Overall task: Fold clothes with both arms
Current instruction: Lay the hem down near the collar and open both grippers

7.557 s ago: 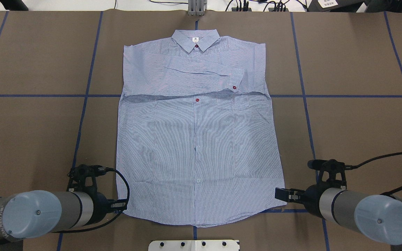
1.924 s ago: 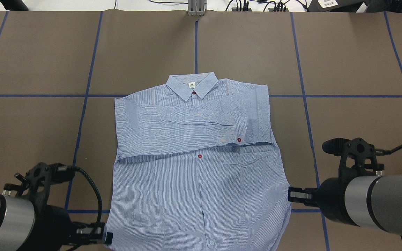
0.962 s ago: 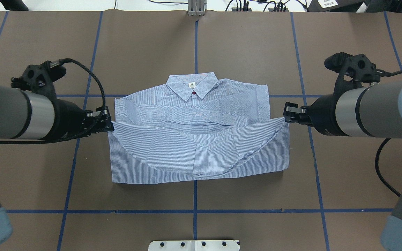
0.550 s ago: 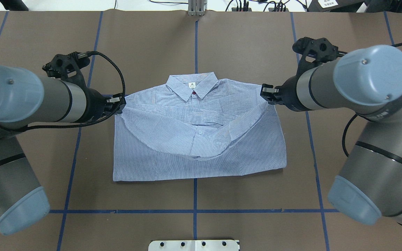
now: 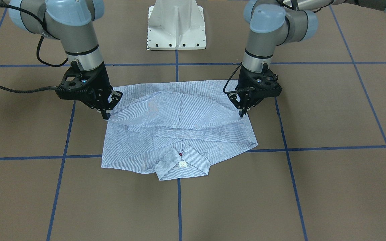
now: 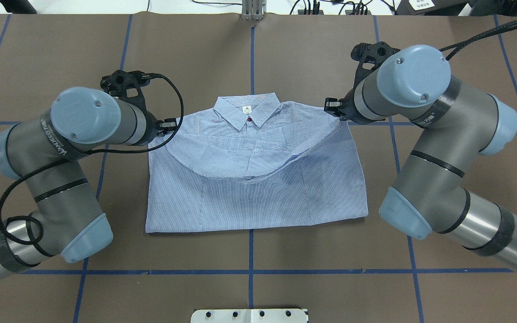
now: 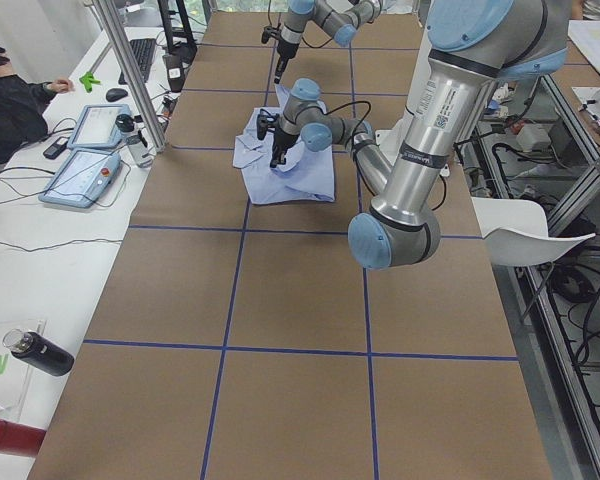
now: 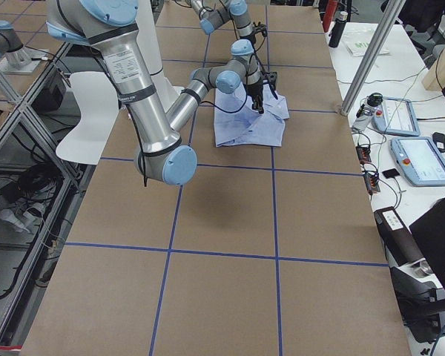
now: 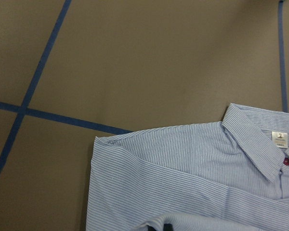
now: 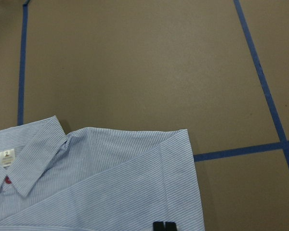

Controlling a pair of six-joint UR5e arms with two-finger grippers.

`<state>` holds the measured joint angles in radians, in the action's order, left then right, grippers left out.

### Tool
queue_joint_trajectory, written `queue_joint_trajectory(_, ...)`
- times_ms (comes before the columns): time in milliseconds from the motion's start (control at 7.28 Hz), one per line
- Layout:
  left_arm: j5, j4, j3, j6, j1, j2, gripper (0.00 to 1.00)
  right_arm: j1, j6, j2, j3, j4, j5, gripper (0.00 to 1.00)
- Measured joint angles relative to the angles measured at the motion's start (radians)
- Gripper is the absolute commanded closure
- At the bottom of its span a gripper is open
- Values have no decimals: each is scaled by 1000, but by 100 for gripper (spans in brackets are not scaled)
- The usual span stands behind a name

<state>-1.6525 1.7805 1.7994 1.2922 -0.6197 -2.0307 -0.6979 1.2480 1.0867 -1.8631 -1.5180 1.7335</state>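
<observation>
with the light blue-and-white striped button-up shirt (image 6: 258, 202) at the middle of the brown surface (image 6: 258, 58) and a hem corner clamped in the left black pincer (image 6: 173, 126) and the right black pincer (image 6: 335, 110) alike, the hem is best lowered level, short of the collar (image 6: 246, 110).

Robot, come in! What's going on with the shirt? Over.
Left gripper, right gripper shut on shirt hem corners. Hem lifted, middle sagging. Nothing blocking.

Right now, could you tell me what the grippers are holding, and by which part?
Both hold the shirt: the left gripper pinches one hem corner, the right gripper the other, near the shoulders.
</observation>
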Motion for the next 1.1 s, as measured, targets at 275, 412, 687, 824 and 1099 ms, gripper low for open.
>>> queue_joint_trajectory(275, -1, 58, -66, -111, -26, -5, 100, -25, -18, -3, 70, 69, 2, 100)
queue_joint_trajectory(412, -5, 65, -80, -156, -44, -7, 100, -35, -31, -4, 87, 79, 4, 100)
queue_joint_trajectory(687, -8, 71, -113, -208, -60, -12, 67, -40, -44, -15, 129, 84, 5, 74)
queue_joint_trajectory(824, -21, 78, -126, -227, -66, -13, 42, -41, -48, -20, 153, 87, 7, 29)
queue_joint_trajectory(1099, -78, 132, -161, -243, -85, -13, 0, -41, -52, -22, 208, 120, 10, 1)
